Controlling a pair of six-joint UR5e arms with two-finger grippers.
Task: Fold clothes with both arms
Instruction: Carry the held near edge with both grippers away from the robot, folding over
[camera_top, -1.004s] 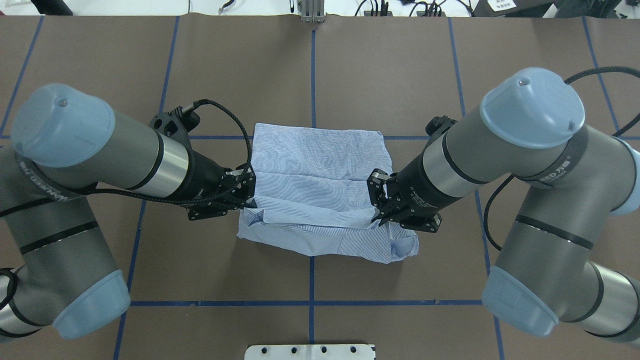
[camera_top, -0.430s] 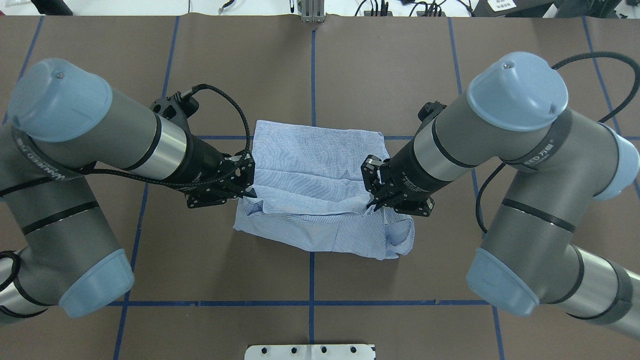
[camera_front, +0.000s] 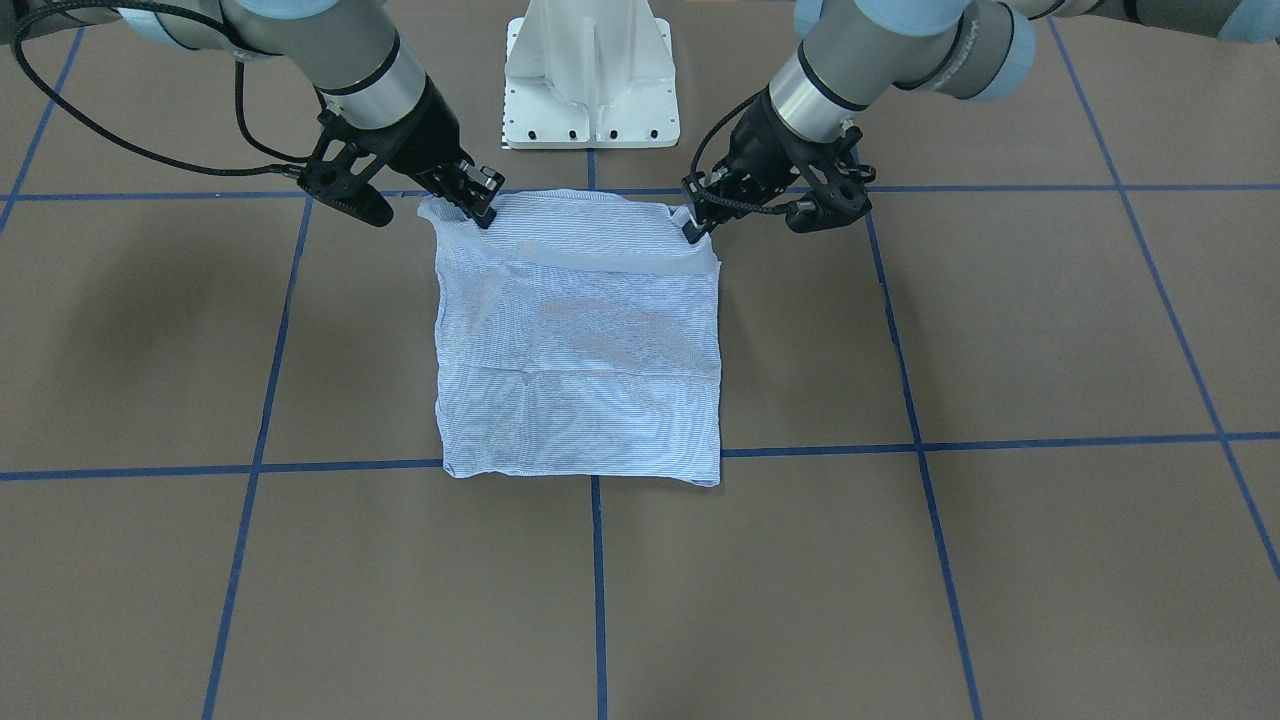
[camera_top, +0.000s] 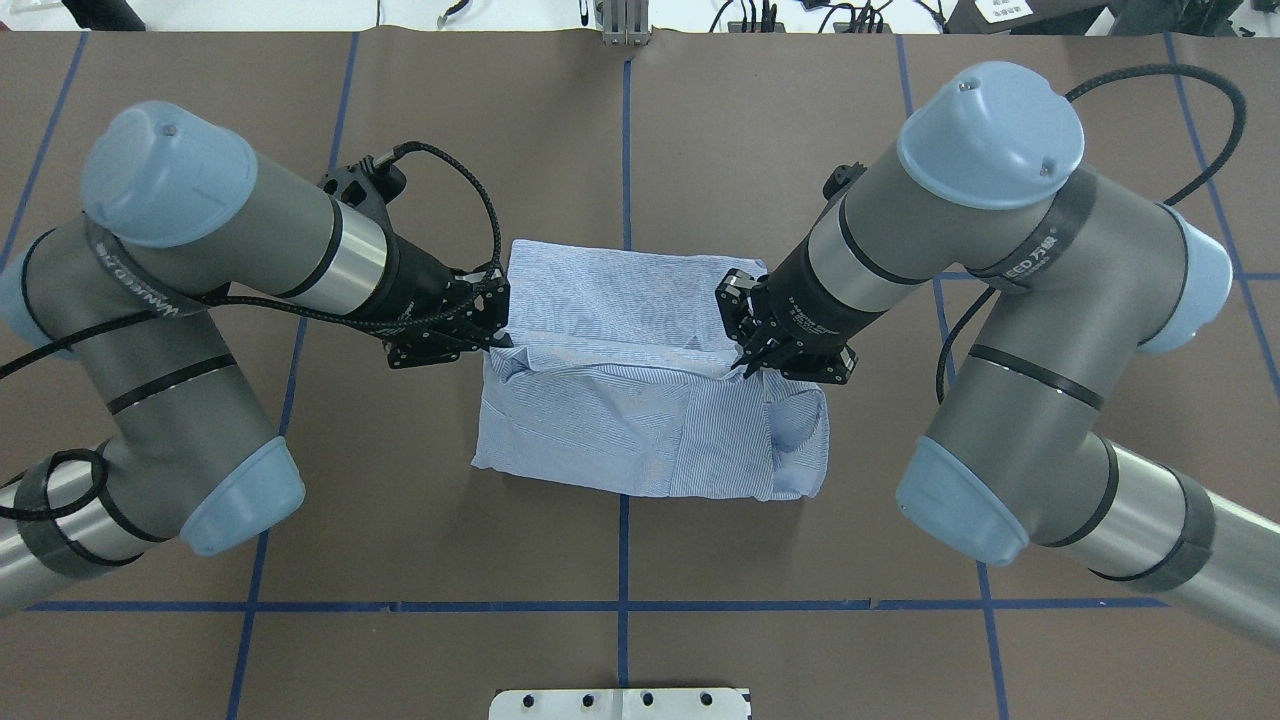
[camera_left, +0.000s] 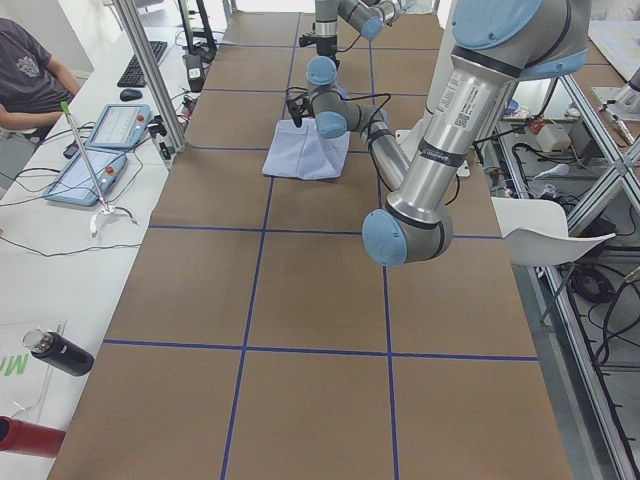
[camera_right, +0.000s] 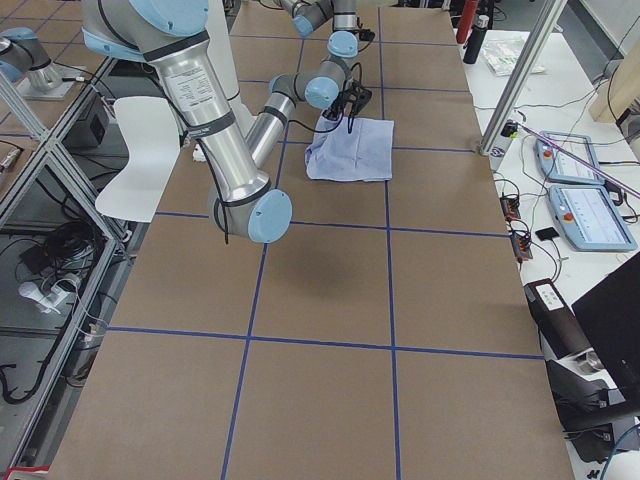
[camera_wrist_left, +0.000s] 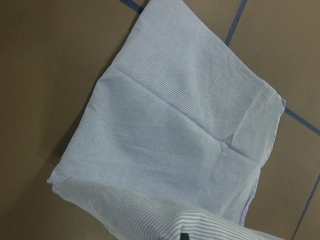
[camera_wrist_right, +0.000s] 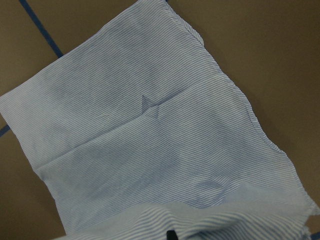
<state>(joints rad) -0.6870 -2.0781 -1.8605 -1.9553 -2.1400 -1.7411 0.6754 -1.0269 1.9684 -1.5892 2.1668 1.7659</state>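
The light blue striped shirt (camera_top: 640, 420) lies folded into a rough square mid-table, also seen as the shirt (camera_front: 580, 350). My left gripper (camera_top: 497, 340) is shut on its left corner and my right gripper (camera_top: 745, 362) on its right corner. Both hold the robot-side edge raised above the flat far half, and cloth hangs from that edge toward the robot. In the front-facing view the left gripper (camera_front: 692, 232) and right gripper (camera_front: 483, 215) pinch the two top corners. Both wrist views look down on the flat shirt (camera_wrist_left: 175, 140) (camera_wrist_right: 150, 140), with lifted cloth at their bottom edge.
The brown table carries a grid of blue tape lines (camera_top: 624, 605). The white pedestal base (camera_front: 590, 80) stands behind the shirt. A person (camera_left: 30, 75) sits beside a side table with tablets (camera_left: 100, 150). A dark bottle (camera_left: 60, 352) lies at that table's near end.
Both grippers moved away from the robot base, carrying the held shirt edge farther over the flat half. More cloth now hangs below the raised edge.
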